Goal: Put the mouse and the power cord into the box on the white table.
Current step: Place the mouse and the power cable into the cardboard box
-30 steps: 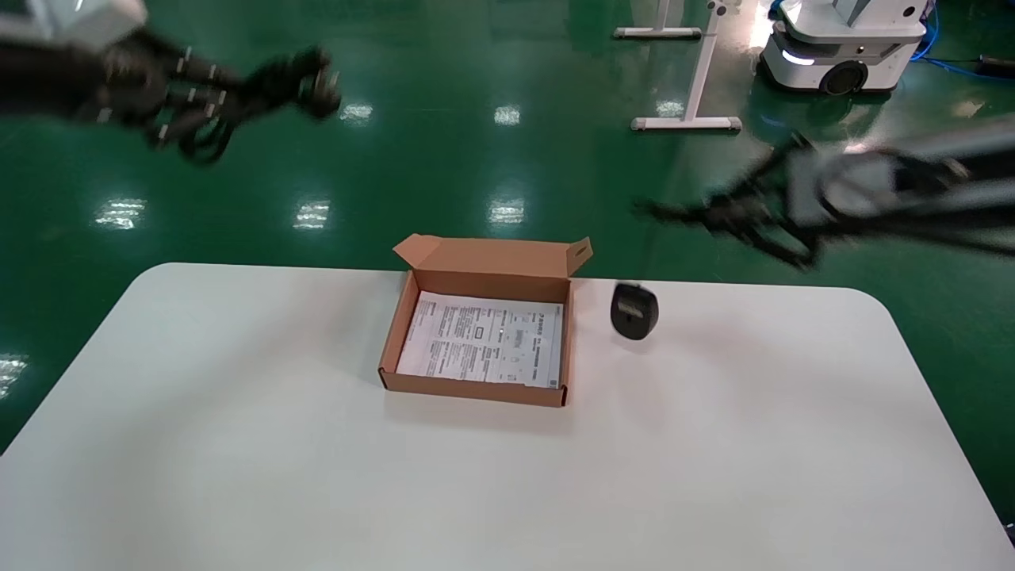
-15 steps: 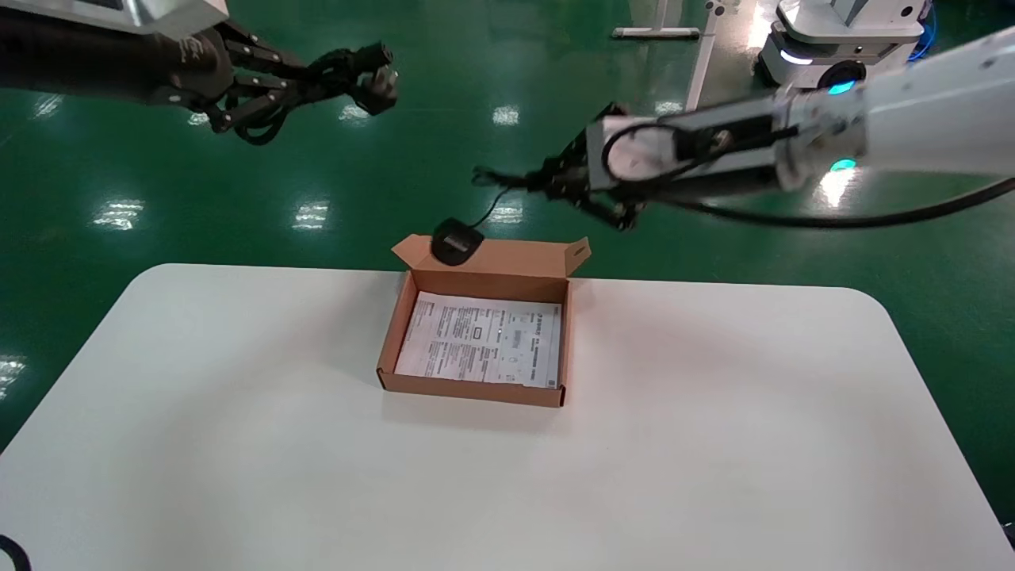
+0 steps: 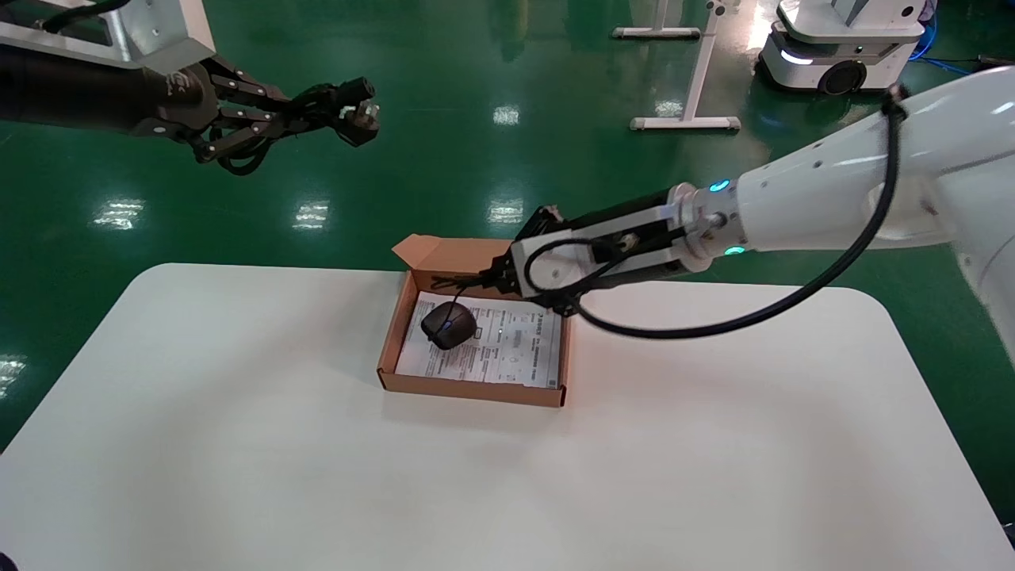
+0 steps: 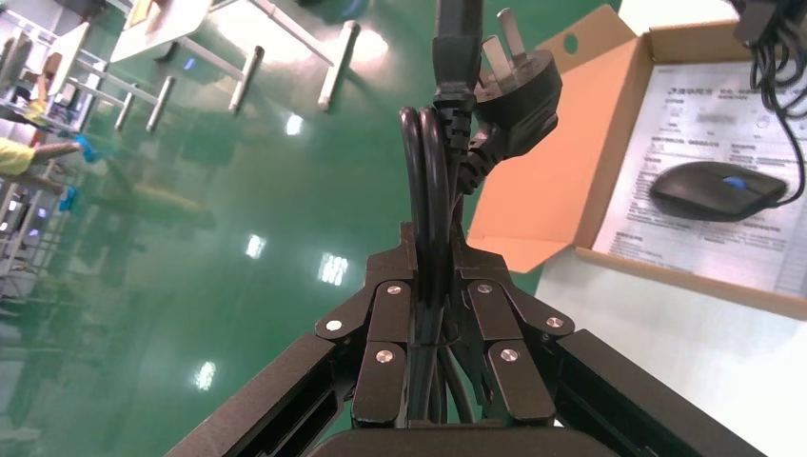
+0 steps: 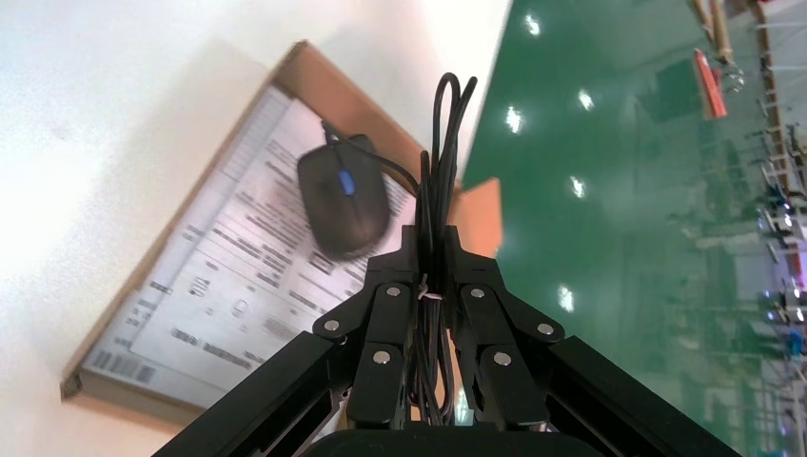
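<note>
Box lid: my right gripper [image 3: 484, 279] and its wrist cover the right part of the box [image 3: 394, 357] flap at the tabletop's [image 3: 238, 444] far edge.
Mouse cable: the mouse [image 3: 448, 325] cable's bundle vanishes between my closed fingers; its plug end I cannot see.
Power cord: my left gripper [image 4: 438, 286] swallows the coil of the power cord [image 4: 495, 105]; one end is cut off by the picture's top edge.
Tabletop: near edge and both near corners run out of my head view.
Printed sheet: the sheet's [image 3: 507, 353] text is too small to read.

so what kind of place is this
Probably a robotics lab or factory test hall: glossy green floor, another wheeled white robot base parked behind, and a bare white table as workstation.
</note>
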`<control>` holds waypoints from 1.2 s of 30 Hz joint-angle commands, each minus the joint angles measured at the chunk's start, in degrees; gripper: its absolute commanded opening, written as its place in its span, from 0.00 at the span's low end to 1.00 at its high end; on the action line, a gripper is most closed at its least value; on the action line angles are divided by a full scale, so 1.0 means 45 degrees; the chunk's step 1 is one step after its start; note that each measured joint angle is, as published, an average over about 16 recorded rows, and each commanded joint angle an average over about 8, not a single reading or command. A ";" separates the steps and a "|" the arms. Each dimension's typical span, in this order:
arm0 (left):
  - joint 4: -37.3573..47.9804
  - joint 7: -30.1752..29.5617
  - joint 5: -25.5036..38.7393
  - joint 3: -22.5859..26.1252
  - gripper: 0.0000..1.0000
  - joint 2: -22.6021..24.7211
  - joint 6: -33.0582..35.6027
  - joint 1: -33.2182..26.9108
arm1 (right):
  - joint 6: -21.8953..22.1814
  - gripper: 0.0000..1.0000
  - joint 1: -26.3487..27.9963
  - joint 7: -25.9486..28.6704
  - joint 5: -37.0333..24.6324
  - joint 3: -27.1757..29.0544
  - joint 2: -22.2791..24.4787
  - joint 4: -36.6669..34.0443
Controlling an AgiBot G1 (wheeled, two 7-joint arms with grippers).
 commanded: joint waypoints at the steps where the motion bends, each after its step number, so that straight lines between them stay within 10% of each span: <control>1: 0.0002 -0.0003 0.0043 0.0029 0.00 -0.0046 0.0044 -0.0051 | 0.0207 0.00 -0.0209 -0.0080 -0.0067 -0.0088 -0.0153 0.0177; 6: 0.0010 -0.0074 0.0255 0.0177 0.00 -0.0212 0.0197 -0.0197 | 0.2045 0.07 -0.1026 0.0333 0.0128 -0.0527 -0.0226 0.1513; 15: -0.0029 -0.0173 0.0406 0.0283 0.00 -0.0256 0.0285 -0.0205 | 0.3510 0.98 -0.1589 0.1358 0.0745 -0.1732 -0.0192 0.2888; 36: -0.0565 0.0648 0.0093 0.0187 0.00 0.0646 0.2162 0.1372 | 0.4337 1.00 -0.0124 0.1802 0.1999 -0.3238 0.0316 0.1611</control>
